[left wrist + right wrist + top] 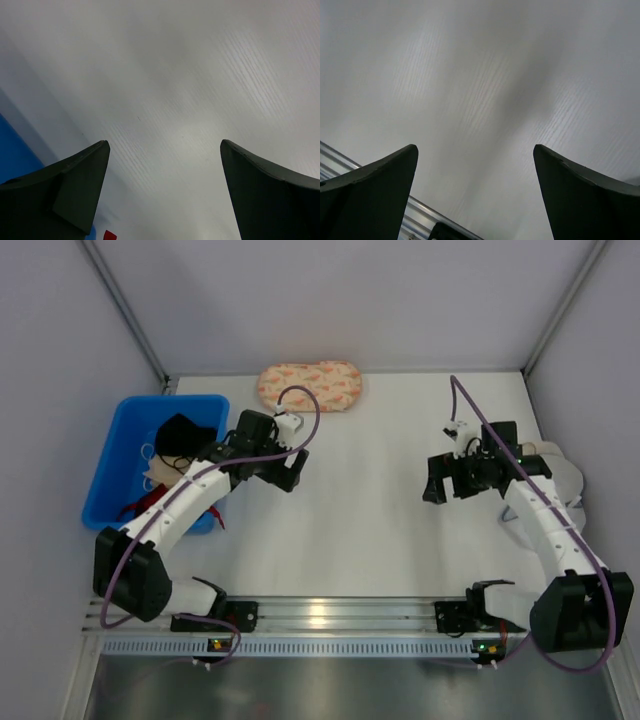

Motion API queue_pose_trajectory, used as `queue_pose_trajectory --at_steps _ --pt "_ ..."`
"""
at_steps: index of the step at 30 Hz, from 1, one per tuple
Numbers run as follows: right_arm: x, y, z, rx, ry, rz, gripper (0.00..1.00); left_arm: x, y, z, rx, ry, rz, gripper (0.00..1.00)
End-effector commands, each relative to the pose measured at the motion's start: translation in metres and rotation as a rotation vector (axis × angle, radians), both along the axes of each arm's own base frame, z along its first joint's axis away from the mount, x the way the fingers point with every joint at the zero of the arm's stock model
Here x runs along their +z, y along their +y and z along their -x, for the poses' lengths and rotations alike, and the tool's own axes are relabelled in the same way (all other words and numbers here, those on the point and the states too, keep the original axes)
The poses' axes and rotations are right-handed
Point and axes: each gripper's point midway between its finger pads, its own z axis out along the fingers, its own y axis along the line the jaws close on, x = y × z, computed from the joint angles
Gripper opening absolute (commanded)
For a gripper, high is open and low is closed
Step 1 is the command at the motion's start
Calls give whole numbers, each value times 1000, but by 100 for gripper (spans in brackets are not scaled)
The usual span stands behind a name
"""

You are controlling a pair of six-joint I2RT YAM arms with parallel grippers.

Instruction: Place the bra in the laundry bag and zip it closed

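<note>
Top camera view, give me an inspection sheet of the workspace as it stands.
Surface: white table, bare in the middle.
Job's things: black bra lying in the blue bin; laundry bag at the right edge, partly hidden by the right arm.
Clutter: peach patterned pouch at the far edge; beige item and red item in the bin.
Tools: left tool and right tool open, empty, over the table.
Cables: purple cable along each arm.
Surroundings: grey walls; metal rail at the near edge.

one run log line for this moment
left gripper open, empty | right gripper open, empty | bra in bin | bag far right, without bra
</note>
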Motion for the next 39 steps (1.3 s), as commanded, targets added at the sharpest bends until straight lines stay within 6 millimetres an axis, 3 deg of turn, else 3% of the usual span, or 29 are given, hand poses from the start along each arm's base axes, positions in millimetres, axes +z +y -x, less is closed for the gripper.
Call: queue_pose_trajectory --at_steps 1,5,8,11,12,15,17,19,20,21,23,27,29,33,39 --pt "26 -22 -22 -54 -108 127 99 26 -1 -6 -4 -45 17 98" --pt "43 -59 -29 -106 -118 256 99 35 -3 -4 -36 -22 1 98" --pt "34 -100 -13 -144 -48 345 99 44 -7 -5 -53 -29 17 98" --pt "24 -152 -2 -206 -8 441 98 48 -12 -5 -62 -17 35 98" --pt "24 -179 2 -268 6 465 97 46 -14 -5 -60 -4 42 98" --pt "27 -227 -3 -403 26 501 91 48 -24 -4 -75 32 93 98" --pt "32 -249 -19 -455 16 531 86 52 -32 -2 -91 48 128 98" --pt "25 -259 -32 -484 36 520 81 52 -36 -1 -96 62 148 98" --pt "35 -264 -45 -513 14 520 81 52 -38 -2 -99 69 154 98" --pt "24 -266 -53 -508 48 512 79 52 -38 -3 -96 70 154 98" --pt "26 -274 -71 -524 34 527 78 51 -39 -5 -94 71 150 98" --pt "1 -293 -95 -546 84 578 75 52 -37 -6 -88 69 139 98" --pt "-3 -299 -102 -552 92 597 72 54 -36 -7 -84 65 137 98" --pt "-30 -301 -110 -542 144 600 65 49 -35 -6 -75 74 129 98" --pt "-68 -290 -100 -489 231 568 49 48 -32 -8 -64 71 119 98"
